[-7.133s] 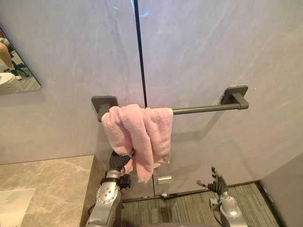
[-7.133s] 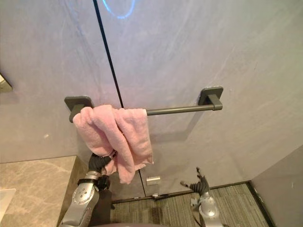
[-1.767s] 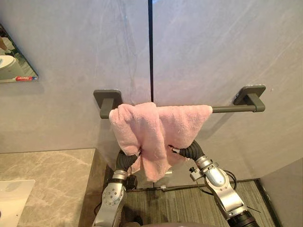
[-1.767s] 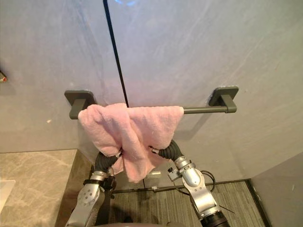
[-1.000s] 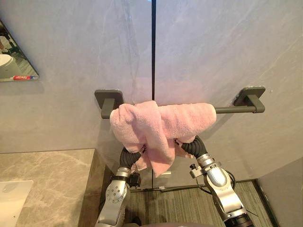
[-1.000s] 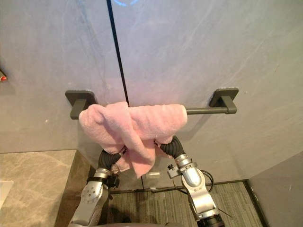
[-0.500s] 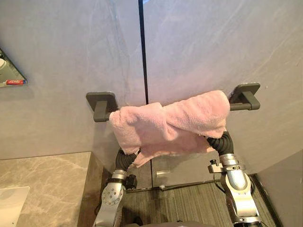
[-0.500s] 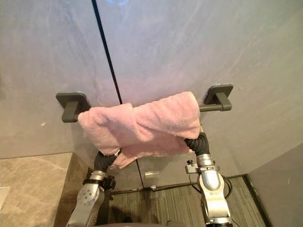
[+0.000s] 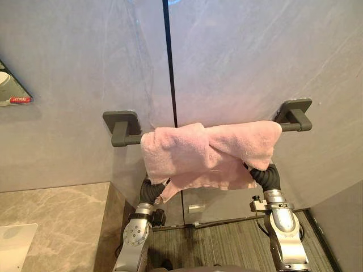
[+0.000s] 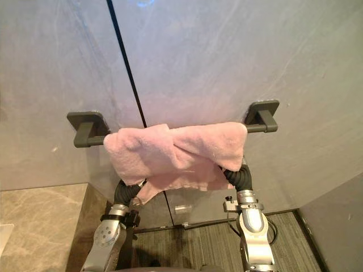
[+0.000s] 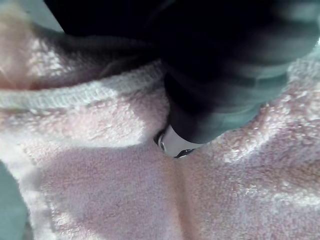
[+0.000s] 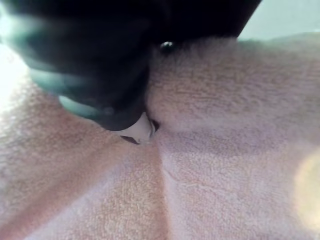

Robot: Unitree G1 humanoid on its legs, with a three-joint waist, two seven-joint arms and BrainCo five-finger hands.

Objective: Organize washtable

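Pink terry towel (image 9: 210, 153) hangs over the dark grey wall bar (image 9: 122, 127), its long axis along the bar and stopping just short of the right bracket. Your left hand (image 11: 215, 90) is under its left end, your right hand (image 12: 100, 75) under its right. Both are gripping the cloth. A short bare stretch of bar shows at each end.

wall (image 9: 255, 56): grey stone-look panels, faint veining. thin black vertical seam (image 9: 168, 56) between two panels. mirror corner (image 9: 11, 90) on the wall at far left. beige marbled countertop (image 9: 62, 215) at lower left, abutting the wall; white basin edge (image 9: 14, 241) at its near-left corner. floor (image 9: 227, 243): grey striped carpet. small white plate (image 9: 194, 208) low on the wall, just above the floor.
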